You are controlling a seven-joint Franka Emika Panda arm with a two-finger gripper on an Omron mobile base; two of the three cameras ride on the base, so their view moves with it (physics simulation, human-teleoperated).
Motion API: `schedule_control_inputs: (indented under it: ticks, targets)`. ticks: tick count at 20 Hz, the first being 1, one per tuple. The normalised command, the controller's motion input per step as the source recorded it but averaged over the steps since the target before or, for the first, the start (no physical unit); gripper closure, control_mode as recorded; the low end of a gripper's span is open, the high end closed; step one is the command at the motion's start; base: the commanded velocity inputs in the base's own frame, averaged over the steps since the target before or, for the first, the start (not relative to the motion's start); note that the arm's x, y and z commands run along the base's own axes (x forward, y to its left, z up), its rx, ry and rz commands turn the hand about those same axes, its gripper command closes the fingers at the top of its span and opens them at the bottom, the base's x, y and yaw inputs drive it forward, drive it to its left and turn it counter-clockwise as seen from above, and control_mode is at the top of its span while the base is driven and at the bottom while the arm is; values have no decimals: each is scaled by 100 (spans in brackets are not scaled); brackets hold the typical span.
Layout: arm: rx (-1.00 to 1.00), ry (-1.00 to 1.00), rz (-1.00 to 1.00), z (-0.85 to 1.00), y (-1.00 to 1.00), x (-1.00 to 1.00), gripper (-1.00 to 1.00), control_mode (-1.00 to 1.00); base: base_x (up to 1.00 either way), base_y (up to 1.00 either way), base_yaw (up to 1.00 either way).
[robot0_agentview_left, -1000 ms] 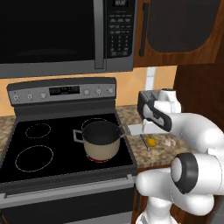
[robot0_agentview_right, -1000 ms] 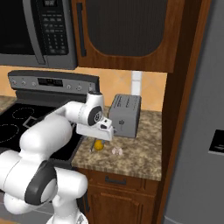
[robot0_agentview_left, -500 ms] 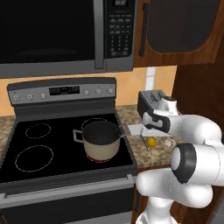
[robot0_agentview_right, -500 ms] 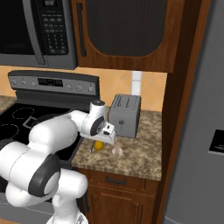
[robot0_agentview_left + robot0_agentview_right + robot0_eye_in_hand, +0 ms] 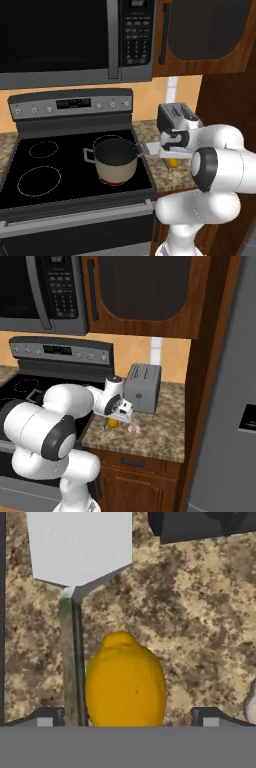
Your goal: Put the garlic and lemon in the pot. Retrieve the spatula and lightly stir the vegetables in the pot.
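The yellow lemon [image 5: 125,682] lies on the speckled counter, between the fingertips of my open gripper [image 5: 127,718], with a gap on each side. In the left base view the gripper [image 5: 173,154] hangs just above the lemon [image 5: 173,163]. The spatula's light-grey blade [image 5: 80,547] lies beyond the lemon, and its dark handle [image 5: 76,657] runs along the lemon's left. The whitish garlic [image 5: 134,429] sits right of the lemon [image 5: 113,423]; it also peeks in as garlic [image 5: 251,702] at the hand view's edge. The beige pot [image 5: 116,161] stands empty on the stove, left of the gripper.
A grey toaster [image 5: 142,387] stands on the counter just behind the lemon and garlic. The black stove top [image 5: 45,170] lies to the left under a microwave [image 5: 75,40]. A wooden cabinet side [image 5: 207,381] bounds the counter on the right.
The hand has come down over the counter towards the lemon. Lemon, garlic, spatula and pot have stayed where they were.
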Motion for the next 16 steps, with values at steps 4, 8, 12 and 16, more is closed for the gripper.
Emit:
schedule_control_inputs:
  ticks: [4,8,12,16]
  targets:
    - [0,0,0,-26,0,28,-100,-100,0,0,0]
    - [0,2,0,-24,0,16,100,-100,0,0,0]
    - [0,0,0,-10,0,-1,100,-100,0,0,0]
    - [0,-1,0,-11,-1,-32,100,-100,0,0,0]
